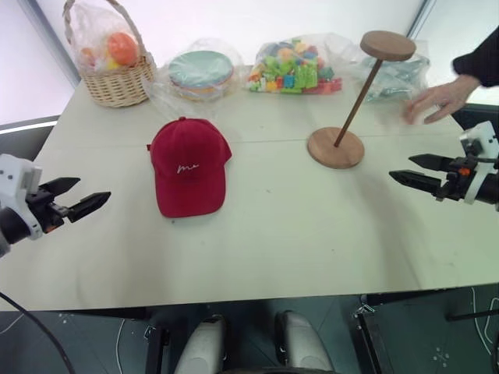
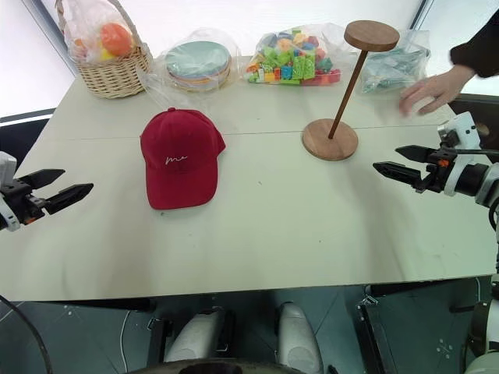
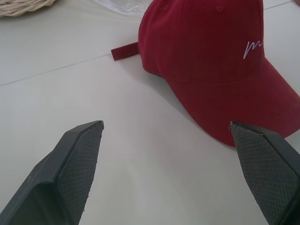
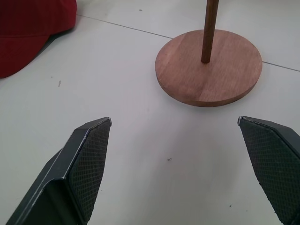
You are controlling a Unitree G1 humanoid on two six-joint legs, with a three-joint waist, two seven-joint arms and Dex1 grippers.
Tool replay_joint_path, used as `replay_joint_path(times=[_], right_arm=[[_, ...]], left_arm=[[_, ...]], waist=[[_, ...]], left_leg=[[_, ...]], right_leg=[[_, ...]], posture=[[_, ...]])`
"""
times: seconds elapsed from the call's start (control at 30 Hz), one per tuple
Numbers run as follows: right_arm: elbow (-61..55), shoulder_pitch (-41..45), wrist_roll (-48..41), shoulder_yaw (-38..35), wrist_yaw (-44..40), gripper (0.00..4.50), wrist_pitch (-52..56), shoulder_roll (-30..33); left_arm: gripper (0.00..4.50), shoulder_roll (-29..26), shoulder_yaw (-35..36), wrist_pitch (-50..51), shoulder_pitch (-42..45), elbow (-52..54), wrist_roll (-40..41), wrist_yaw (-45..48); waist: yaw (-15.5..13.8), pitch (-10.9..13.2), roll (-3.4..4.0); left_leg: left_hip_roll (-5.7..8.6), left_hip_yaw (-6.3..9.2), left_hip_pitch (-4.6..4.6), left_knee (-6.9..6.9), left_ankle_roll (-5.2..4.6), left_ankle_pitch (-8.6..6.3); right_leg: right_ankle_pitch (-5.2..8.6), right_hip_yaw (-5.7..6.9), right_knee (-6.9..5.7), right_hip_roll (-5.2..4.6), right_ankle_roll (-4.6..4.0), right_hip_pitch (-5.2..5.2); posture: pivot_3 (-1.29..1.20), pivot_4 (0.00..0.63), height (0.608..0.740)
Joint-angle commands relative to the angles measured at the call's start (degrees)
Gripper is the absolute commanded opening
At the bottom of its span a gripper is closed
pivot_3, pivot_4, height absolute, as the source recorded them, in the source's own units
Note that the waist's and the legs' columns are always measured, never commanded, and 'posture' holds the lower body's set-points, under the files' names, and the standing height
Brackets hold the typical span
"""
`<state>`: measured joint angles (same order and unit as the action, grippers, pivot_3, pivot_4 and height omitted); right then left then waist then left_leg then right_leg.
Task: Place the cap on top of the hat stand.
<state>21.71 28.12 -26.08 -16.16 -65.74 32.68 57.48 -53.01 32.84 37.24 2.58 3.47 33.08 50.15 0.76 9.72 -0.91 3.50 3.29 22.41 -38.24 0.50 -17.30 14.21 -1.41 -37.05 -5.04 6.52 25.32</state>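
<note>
Table: the pale, smooth rectangular tabletop (image 1: 273,234) bears everything; a thin seam runs across it just behind the cap, my landmark here.
Cap: the dark red fabric baseball cap with curved brim and small white script (image 1: 189,165) lies flat on its opening, mid-table, brim toward the robot. Soft cloth, so I'd expect the crown to cave wherever it's pinched.
Stand: the brown wooden hat stand, round flat base, thin slanted rod, smaller round disc on top (image 1: 351,105), sits well to the right of the cap, apart from it. The leaning rod and small disc look tippy.
Risk, stand: a sideways nudge while lowering the cap could topple or slide it.
Risk, cap: a grip on the brim alone would probably let the crown droop and miss the disc, or land off-centre and slip off.
Risk, person: a person's hand (image 1: 438,100) moves over the table to the right of the stand, far right of the cap; a wide swing might meet it.
Left gripper: the left gripper (image 1: 76,200) hovers left of the cap, near the table edge, fingers spread, grasping nothing.
Right gripper: the right gripper (image 2: 396,162) hangs right of the cap, past the stand's base, fingers apart and empty.
</note>
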Motion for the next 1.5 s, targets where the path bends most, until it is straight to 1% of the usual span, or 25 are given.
replay_joint_path(times=[0.03, 0.57, 1.07, 1.13, 1.23, 1.4, 1.5], right_arm=[[0.0, 0.6, -0.3, -1.6, -0.2, 4.43, -1.2, 0.8], [3.7, 4.2, 1.6, 0.6, -0.3, 4.43, -3.6, 0.0], [4.3, 5.5, 2.6, 1.1, 0.8, 4.43, -4.7, -0.9], [4.2, 5.7, 2.8, 1.5, 0.7, 4.43, -4.7, -1.1], [4.1, 6.3, 2.9, 2.2, 0.3, 4.43, -4.7, -1.4], [2.9, 6.8, 3.2, 3.6, -1.0, 4.43, -4.5, -1.5], [0.7, 6.8, 3.4, 4.4, -1.3, 4.43, -4.9, -1.5]], left_arm=[[4.50, -1.1, 1.7, -0.5, -0.1, 1.4, 0.0, -0.2], [4.50, -1.3, 2.9, -0.6, -0.2, 1.0, 0.3, -0.3], [4.50, -3.5, 1.4, -2.4, 3.1, -3.5, -0.5, 1.1], [4.50, -4.7, 1.1, -1.2, 5.0, -5.5, 0.9, 3.2], [4.50, -8.5, 0.4, 2.0, 7.2, -8.0, 3.7, 9.6], [4.50, -15.5, -0.7, 8.4, 8.1, -7.4, 9.3, 22.1], [4.50, -17.8, -2.6, 7.0, 7.2, -7.2, 7.4, 25.1]], waist=[[0.0, 0.0, 0.00], [0.0, 0.0, 0.00], [0.0, 0.0, 0.01], [0.0, 0.0, 0.01], [0.1, 0.0, 0.02], [0.3, 0.0, 0.06], [0.3, 0.1, 0.18]], left_leg=[[0.00, 0.00, 0.00, 0.00, 0.00, 0.00], [0.00, 0.00, 0.00, 0.00, 0.02, 0.01], [0.00, 0.00, 0.00, 0.00, 0.03, 0.02], [0.00, 0.01, 0.00, 0.00, 0.03, 0.02], [0.00, 0.00, 0.00, 0.00, 0.06, 0.03], [0.00, -0.01, 0.00, 0.02, 0.05, 0.03], [0.00, -0.02, 0.00, 0.02, 0.04, 0.02]], right_leg=[[0.00, 0.00, 0.00, 0.00, 0.00, 0.00], [0.00, 0.00, 0.00, 0.01, 0.00, 0.00], [0.00, 0.01, -0.01, 0.01, 0.00, 0.00], [0.00, 0.01, -0.01, 0.01, 0.00, 0.00], [0.00, 0.02, -0.01, 0.02, 0.00, 0.01], [0.00, 0.02, -0.01, 0.03, 0.00, 0.02], [0.00, 0.02, -0.01, 0.03, 0.00, 0.02]], posture=[[0.00, 0.150, 0.740], [0.00, 0.150, 0.740], [0.00, 0.150, 0.740], [0.00, 0.150, 0.740], [0.00, 0.150, 0.740], [0.00, 0.150, 0.740], [0.00, 0.150, 0.740]])
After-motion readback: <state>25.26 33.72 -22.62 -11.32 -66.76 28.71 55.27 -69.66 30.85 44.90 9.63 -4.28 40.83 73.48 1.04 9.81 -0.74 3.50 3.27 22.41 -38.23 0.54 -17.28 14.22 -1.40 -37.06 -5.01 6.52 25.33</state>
